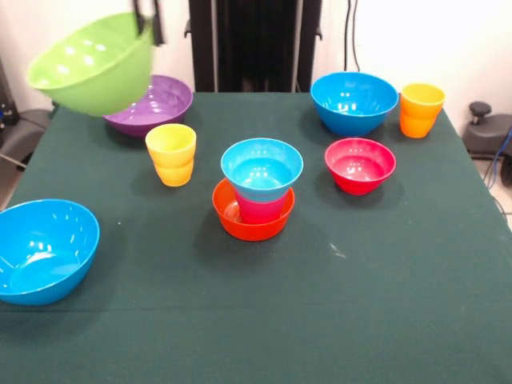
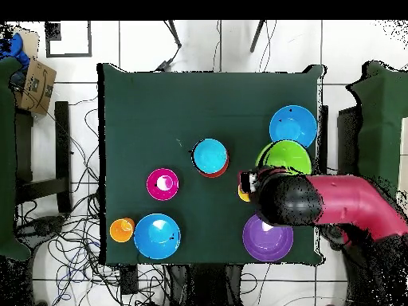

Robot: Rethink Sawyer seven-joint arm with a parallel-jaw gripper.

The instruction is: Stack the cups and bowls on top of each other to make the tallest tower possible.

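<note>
Holding the lime bowl [image 1: 94, 64] by its rim, my gripper [image 1: 146, 20] has its jaws closed on it and keeps it tilted in the air above the table's [image 1: 256, 336] far left corner as the front view shows it, with the bowl's mouth turned up and to the left. Under it, the purple bowl [image 1: 158, 102] sits on the cloth at that same far edge, partly hidden behind the lime one. Just in front of the purple bowl stands the yellow cup [image 1: 171, 154], upright and alone. Near the middle of the table is the tower [image 1: 258, 192]: the orange bowl [image 1: 248, 226] at the bottom, the red-pink cup [image 1: 262, 210] standing in it, and the light blue bowl [image 1: 262, 166] resting on that cup, mouth up. To its right the red bowl [image 1: 360, 164] sits by itself, apart from the stack. At the far right, a blue bowl [image 1: 354, 101] stands beside the orange cup [image 1: 421, 109], the two close together by the far right corner. A second blue bowl [image 1: 44, 250] stands upright at the near left edge, its side just inside the table's rim. From overhead my arm [image 2: 351, 205] reaches in across the table's edge, covering part of the lime bowl and the yellow cup.
</note>
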